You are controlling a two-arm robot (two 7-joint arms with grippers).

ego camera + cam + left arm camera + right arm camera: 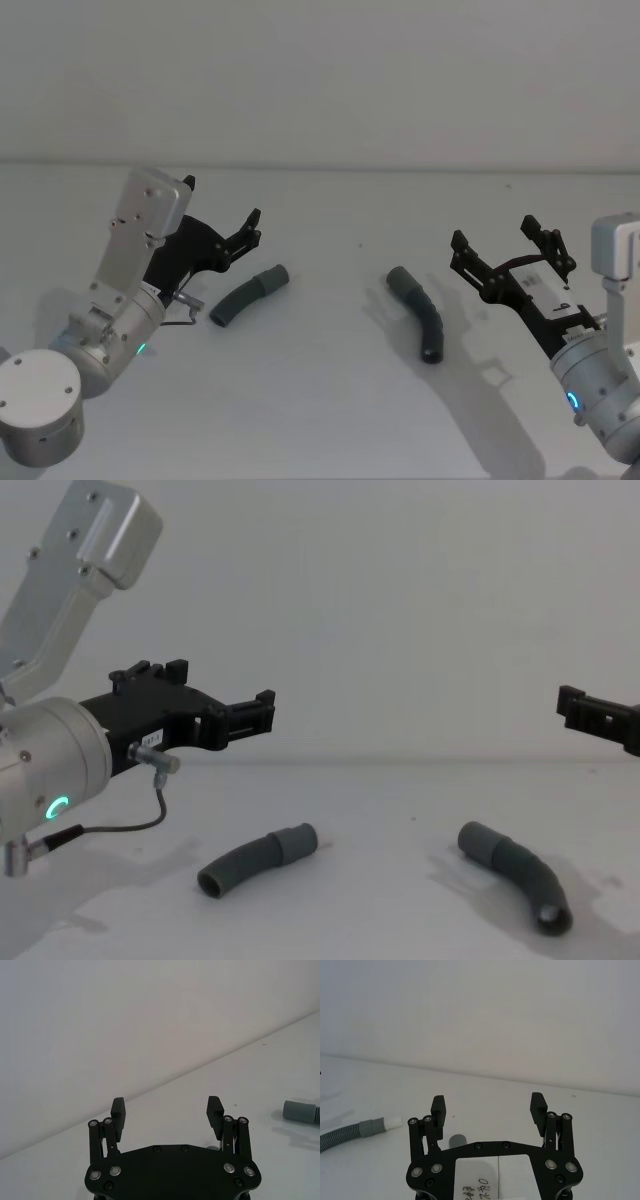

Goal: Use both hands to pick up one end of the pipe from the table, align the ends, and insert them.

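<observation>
On the table (330, 420) the two pipe pieces lie well apart: the left piece (248, 295) sits just beside the left gripper (250, 228), and the right piece (420, 312) lies near the right gripper (497, 238). The step in hand looks like the approach to grasp. Each gripper would do well to come down squarely over the middle of its piece, leaving the mating end free. Both grippers stand wide open above the surface, holding and touching nothing.
</observation>
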